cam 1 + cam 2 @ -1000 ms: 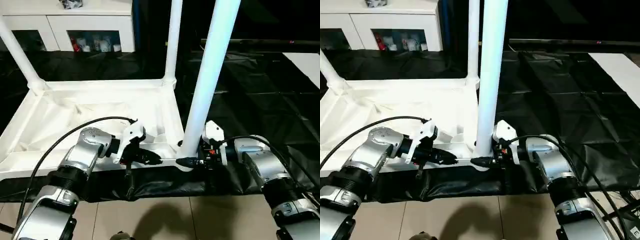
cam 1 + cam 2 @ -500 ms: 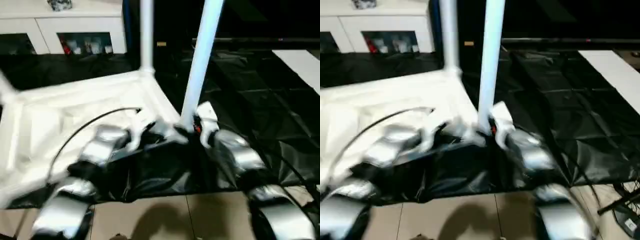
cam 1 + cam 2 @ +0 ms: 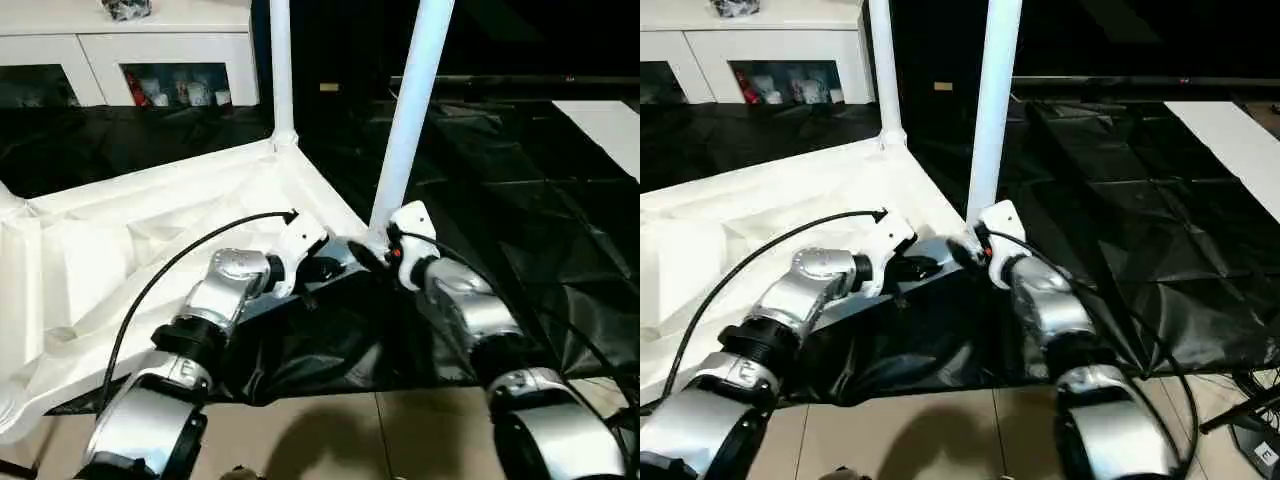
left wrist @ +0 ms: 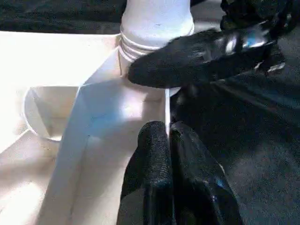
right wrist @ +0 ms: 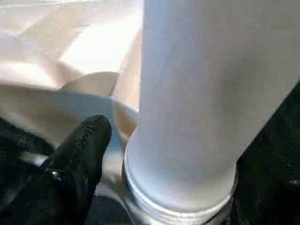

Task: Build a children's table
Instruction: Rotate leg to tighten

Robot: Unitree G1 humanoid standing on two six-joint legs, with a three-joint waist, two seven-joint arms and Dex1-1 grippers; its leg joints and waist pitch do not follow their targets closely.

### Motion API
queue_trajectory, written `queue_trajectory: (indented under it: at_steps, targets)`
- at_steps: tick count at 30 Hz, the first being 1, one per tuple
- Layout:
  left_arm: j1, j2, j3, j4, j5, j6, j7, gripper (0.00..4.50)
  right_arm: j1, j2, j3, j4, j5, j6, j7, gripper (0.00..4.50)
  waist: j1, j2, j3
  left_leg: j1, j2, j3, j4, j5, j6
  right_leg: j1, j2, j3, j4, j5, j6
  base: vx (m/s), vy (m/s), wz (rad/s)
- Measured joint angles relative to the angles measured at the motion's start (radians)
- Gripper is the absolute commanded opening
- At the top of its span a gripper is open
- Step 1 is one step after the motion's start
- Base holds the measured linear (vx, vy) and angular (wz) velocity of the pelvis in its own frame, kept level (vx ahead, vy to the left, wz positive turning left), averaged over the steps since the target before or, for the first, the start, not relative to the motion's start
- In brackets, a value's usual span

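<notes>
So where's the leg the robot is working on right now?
The leg stands upright in the near corner socket of the upside-down tabletop, just ahead of the right gripper, with the left gripper close beside it on the tabletop's rim.

Both silver forearms reached forward and converged ahead of the robot. The left gripper [image 3: 322,268] had its two black fingers [image 4: 161,178] pressed together side by side. The right gripper [image 3: 362,255] sat just beside it, one finger [image 5: 77,164] pointing toward the left gripper.
</notes>
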Motion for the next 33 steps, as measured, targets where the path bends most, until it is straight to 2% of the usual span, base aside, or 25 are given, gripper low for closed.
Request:
queue_trajectory:
  at_steps: [3, 10, 14, 17, 24, 33]
  targets:
    - [0.019, 0.035, -0.004, -0.020, -0.015, -0.009, -0.080, 0.00, 0.035, -0.043, 0.017, -0.039, 0.011, -0.024, 0.137, 3.86, 0.000, 0.000, 0.000, 0.000, 0.000, 0.000, 0.000, 0.000, 0.000, 0.000, 0.000, 0.000, 0.000, 0.000, 0.000, 0.000, 0.000, 0.00]
    - [0.070, 0.102, -0.027, -0.082, -0.058, -0.017, -0.280, 0.00, 0.093, -0.131, 0.066, -0.137, 0.068, -0.021, 0.441, 3.86, 0.004, 0.001, 0.000, 0.000, 0.001, 0.000, 0.002, 0.000, 0.000, 0.000, 0.000, -0.001, 0.002, 0.000, 0.000, 0.000, 0.000, 0.00]
    - [0.081, 0.124, -0.044, -0.098, -0.074, -0.023, -0.359, 0.00, 0.103, -0.160, 0.091, -0.175, 0.085, -0.007, 0.553, 3.56, 0.012, 0.001, 0.001, -0.001, 0.001, 0.000, 0.003, 0.000, 0.001, 0.000, 0.000, -0.001, 0.001, 0.000, 0.000, 0.000, 0.000, 0.00]
    - [0.086, 0.135, -0.048, -0.103, -0.077, -0.024, -0.395, 0.00, 0.106, -0.179, 0.107, -0.192, 0.085, 0.002, 0.603, 3.45, 0.015, 0.001, 0.001, -0.001, 0.001, 0.000, 0.003, 0.000, 0.001, 0.000, 0.000, -0.001, 0.002, 0.000, 0.000, 0.000, 0.000, 0.00]
    - [0.107, 0.158, -0.057, -0.132, -0.082, -0.024, -0.448, 0.00, 0.129, -0.190, 0.123, -0.238, 0.087, 0.021, 0.660, 2.80, 0.018, 0.001, 0.001, -0.001, 0.001, 0.000, 0.003, 0.000, 0.001, 0.000, 0.000, -0.001, 0.002, 0.000, 0.000, 0.000, 0.000, 0.00]
    - [0.108, 0.153, -0.062, -0.135, -0.081, -0.022, -0.437, 0.00, 0.142, -0.194, 0.120, -0.263, 0.088, 0.046, 0.652, 2.66, 0.023, 0.001, 0.001, -0.001, 0.001, 0.000, 0.003, 0.000, 0.000, 0.000, 0.000, -0.001, 0.002, 0.000, 0.000, 0.000, 0.000, 0.00]
